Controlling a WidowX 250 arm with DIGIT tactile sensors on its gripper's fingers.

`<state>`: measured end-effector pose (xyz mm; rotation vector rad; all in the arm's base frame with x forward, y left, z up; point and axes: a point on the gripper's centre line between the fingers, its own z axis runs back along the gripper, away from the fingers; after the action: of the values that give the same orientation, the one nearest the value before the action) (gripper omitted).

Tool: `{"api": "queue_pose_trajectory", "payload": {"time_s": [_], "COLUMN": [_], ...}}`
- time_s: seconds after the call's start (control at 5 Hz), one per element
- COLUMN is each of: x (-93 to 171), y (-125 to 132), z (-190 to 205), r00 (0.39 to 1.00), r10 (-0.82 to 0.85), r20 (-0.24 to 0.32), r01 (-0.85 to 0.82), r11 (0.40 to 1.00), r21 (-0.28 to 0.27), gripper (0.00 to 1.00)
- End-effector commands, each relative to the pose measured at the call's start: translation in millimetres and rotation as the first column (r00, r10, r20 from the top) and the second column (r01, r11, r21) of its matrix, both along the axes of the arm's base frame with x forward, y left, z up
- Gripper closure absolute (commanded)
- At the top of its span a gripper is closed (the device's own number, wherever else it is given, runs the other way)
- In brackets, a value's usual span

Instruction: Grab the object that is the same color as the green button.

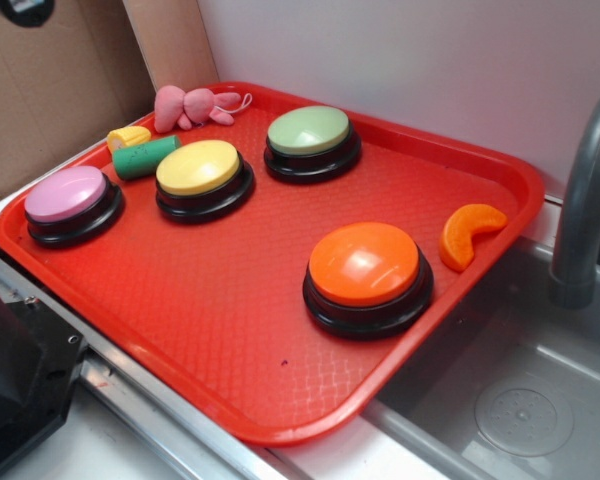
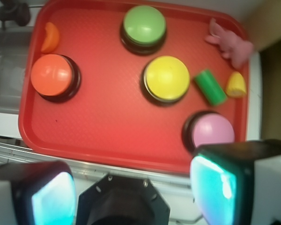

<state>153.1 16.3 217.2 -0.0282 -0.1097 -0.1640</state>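
Observation:
The object, a small deep-green cylinder (image 1: pixel 145 157) (image 2: pixel 210 87), lies on its side on the red tray (image 1: pixel 230 330) (image 2: pixel 98 122), between the yellow button (image 1: pixel 199 168) (image 2: pixel 166 78) and a yellow corn-like piece (image 1: pixel 129 136) (image 2: pixel 236 85). At the back of the tray sits the green button (image 1: pixel 309 131) (image 2: pixel 144 26), a pale green dome on a black base. In the wrist view my gripper (image 2: pixel 136 192) is open, hovering high above the tray's near edge with nothing between its teal pads (image 2: pixel 210 187). It is far from the cylinder.
Also on the tray are a pink button (image 1: pixel 66 195) (image 2: pixel 212 130), an orange button (image 1: pixel 365 265) (image 2: pixel 52 75), an orange slice (image 1: pixel 468 234) (image 2: pixel 50 37) and a pink plush bunny (image 1: pixel 192 106) (image 2: pixel 229 42). A sink (image 1: pixel 520 400) with a faucet (image 1: pixel 585 200) lies right; cardboard (image 1: pixel 50 80) stands behind left.

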Motion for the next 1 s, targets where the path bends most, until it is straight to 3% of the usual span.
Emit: {"api": "queue_pose_trajectory", "payload": {"time_s": [0.0, 0.2, 0.4, 0.6, 0.8], "x": [38.1, 54.9, 67.5, 80.2, 88.2], "y": [54.7, 75.6, 89.1, 98.1, 101.6], "z": [-23.3, -44.7, -65.5, -88.0, -104.2], "r00": [0.978, 0.944, 0.882, 0.848, 0.798], "r10": [-0.201, -0.327, -0.466, -0.527, -0.597], "r20": [0.054, 0.037, 0.073, 0.056, 0.08], "r01": [0.197, 0.322, 0.457, 0.517, 0.585], "r11": [0.978, 0.942, 0.882, 0.846, 0.8], "r21": [0.067, 0.097, 0.113, 0.131, 0.129], "gripper": [0.0, 0.0, 0.0, 0.0, 0.0]}}
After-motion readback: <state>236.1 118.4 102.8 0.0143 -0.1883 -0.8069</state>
